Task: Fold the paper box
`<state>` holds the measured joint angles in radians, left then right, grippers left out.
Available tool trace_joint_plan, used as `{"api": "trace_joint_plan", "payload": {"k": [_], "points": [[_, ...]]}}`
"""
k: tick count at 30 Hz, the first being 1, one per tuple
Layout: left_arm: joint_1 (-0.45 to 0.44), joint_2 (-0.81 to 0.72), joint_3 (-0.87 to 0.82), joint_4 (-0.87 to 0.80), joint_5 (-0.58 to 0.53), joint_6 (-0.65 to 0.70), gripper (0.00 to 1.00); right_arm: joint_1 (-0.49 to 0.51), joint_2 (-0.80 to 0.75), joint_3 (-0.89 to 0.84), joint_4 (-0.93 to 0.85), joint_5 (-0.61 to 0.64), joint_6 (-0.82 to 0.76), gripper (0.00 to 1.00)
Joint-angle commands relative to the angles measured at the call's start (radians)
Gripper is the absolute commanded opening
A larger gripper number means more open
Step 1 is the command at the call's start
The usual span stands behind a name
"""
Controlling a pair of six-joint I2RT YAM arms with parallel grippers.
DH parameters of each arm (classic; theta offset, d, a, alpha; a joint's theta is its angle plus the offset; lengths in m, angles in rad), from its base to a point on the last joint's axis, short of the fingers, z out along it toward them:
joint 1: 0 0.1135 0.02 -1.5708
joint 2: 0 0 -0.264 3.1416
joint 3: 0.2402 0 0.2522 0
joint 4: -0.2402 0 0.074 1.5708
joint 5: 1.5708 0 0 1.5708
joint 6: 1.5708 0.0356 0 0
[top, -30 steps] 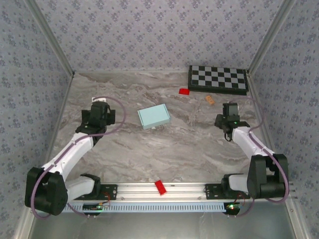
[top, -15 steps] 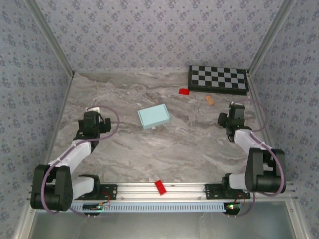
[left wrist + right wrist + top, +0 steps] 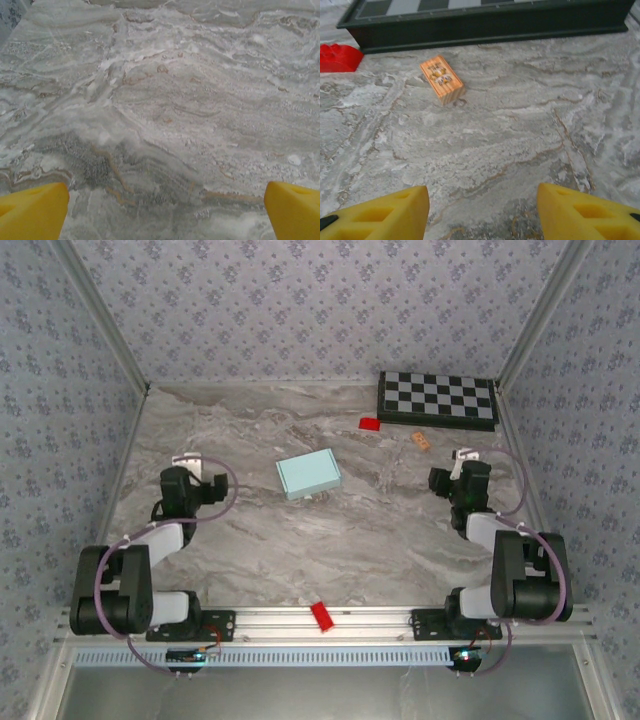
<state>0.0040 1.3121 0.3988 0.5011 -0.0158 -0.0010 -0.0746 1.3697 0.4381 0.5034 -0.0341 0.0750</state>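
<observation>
— Where is the left pincer [image 3: 164,212], and how does it stand?
— It hangs low over the desk [image 3: 300,550] on the left side. Its yellow fingers [image 3: 32,212] are spread wide, with bare marble between them, so it holds nothing.
— And the box?
— The box [image 3: 308,475] is pale blue and closed up. It lies near the middle of the desk, turned slightly askew and well apart from both arms.
— What lies further right?
— A red piece [image 3: 322,616] sits on the rail [image 3: 400,618] at the near edge. Toward the back there is a red block [image 3: 370,423], with a small wooden block [image 3: 421,441] near it. The checkerboard [image 3: 437,400] lies in the back right corner.
— And the right pincer?
— The right pincer [image 3: 482,212] is low over the desk on the right side and faces the wooden block and the checkerboard's edge. Its jaws stand apart with nothing held, and marble shows between the fingers.
</observation>
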Motion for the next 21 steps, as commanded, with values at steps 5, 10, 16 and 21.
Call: {"api": "trace_joint_plan", "payload": {"k": [5,10,16,21], "points": [[0.035,0.076,-0.007,0.226,0.109,0.001,1.00,-0.007,0.055,-0.055,0.265,-0.052,-0.079,0.61],[0.036,0.145,-0.028,0.324,0.126,0.004,1.00,-0.004,0.101,-0.077,0.341,-0.058,-0.084,0.61],[0.035,0.222,0.015,0.307,0.076,-0.015,1.00,0.006,0.163,-0.086,0.405,-0.043,-0.089,0.63],[0.035,0.223,0.015,0.311,0.021,-0.035,1.00,0.018,0.162,-0.058,0.344,-0.004,-0.092,1.00]]}}
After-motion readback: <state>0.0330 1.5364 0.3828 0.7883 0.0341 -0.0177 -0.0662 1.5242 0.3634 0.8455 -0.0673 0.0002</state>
